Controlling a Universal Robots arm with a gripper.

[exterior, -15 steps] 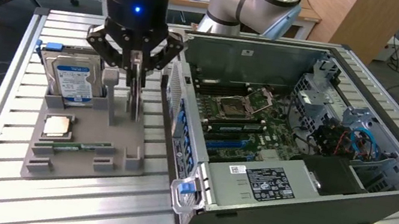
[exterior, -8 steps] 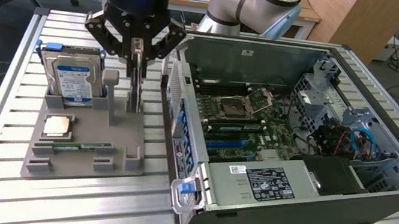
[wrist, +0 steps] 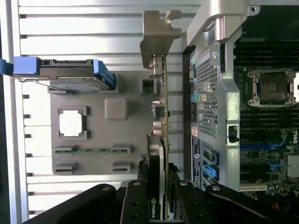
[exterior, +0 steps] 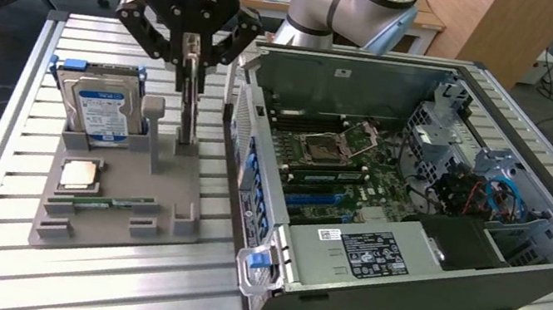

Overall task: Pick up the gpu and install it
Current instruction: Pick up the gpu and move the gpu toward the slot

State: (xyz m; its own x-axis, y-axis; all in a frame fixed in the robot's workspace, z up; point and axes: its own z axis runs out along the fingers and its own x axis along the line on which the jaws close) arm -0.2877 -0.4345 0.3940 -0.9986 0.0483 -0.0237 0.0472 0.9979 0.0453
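Note:
The gpu (exterior: 190, 107) stands on edge, thin and upright, with its lower end at the back slot of the grey holder tray (exterior: 170, 198). I cannot tell whether it has left the slot. My gripper (exterior: 195, 57) comes straight down from above and is shut on the card's upper part, one finger on each side. In the wrist view the gpu (wrist: 161, 107) runs edge-on away from my gripper (wrist: 159, 173), its silver end bracket (wrist: 158, 35) at the far end, black fingers (wrist: 136, 193) pressed against its cooler.
The open computer case (exterior: 526, 273) lies at the exterior view's right, its motherboard (exterior: 348, 167) exposed, close beside the card. On the grey tray (wrist: 133, 135) sit a hard drive (exterior: 102, 111) in blue rails, a CPU (exterior: 79, 172) and a RAM stick (exterior: 116, 203). Everything rests on a slatted aluminium table (exterior: 120, 281).

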